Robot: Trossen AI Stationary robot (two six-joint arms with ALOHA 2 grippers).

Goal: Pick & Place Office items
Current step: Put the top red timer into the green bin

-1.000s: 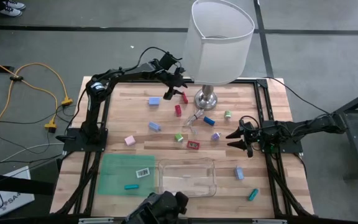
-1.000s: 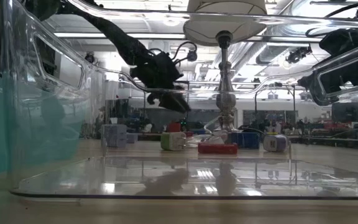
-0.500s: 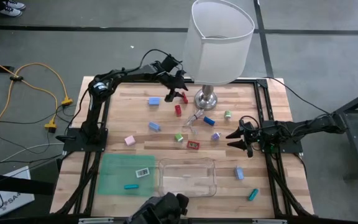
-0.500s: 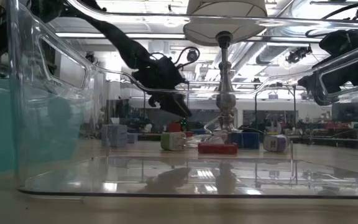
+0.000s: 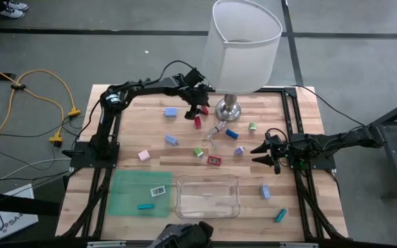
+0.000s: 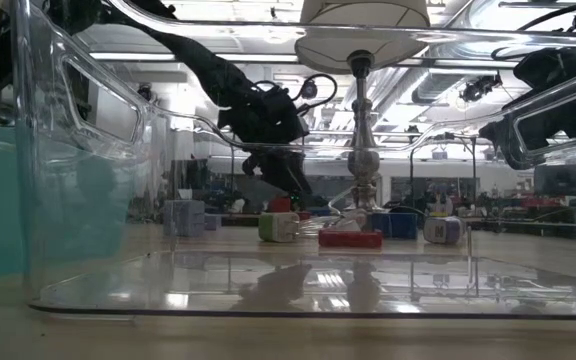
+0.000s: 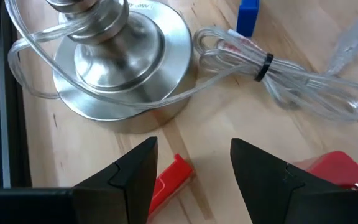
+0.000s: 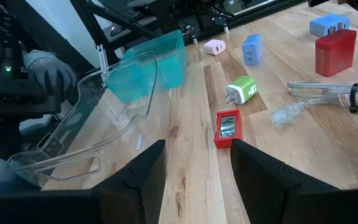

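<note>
Red stick [image 7: 168,182] lies on the wooden table [image 5: 129,131] beside the lamp base [image 7: 120,74], under the left gripper [image 7: 191,171], whose fingers stand apart and empty. It should drop straight down with the stick between them, clear of the lamp cord [image 7: 291,78]. The right gripper [image 5: 264,153] waits with its fingers apart at the table's right side.

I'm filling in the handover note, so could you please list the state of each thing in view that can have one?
Left end effector: open, holding nothing, above the red stick beside the lamp base.
Right end effector: open, holding nothing, at the table's right side.
Clear tray: upright, nothing inside.
Green bin: upright, two pieces in it.
Lamp: standing upright.
Clear cable: bundled, tied with a black band.
</note>
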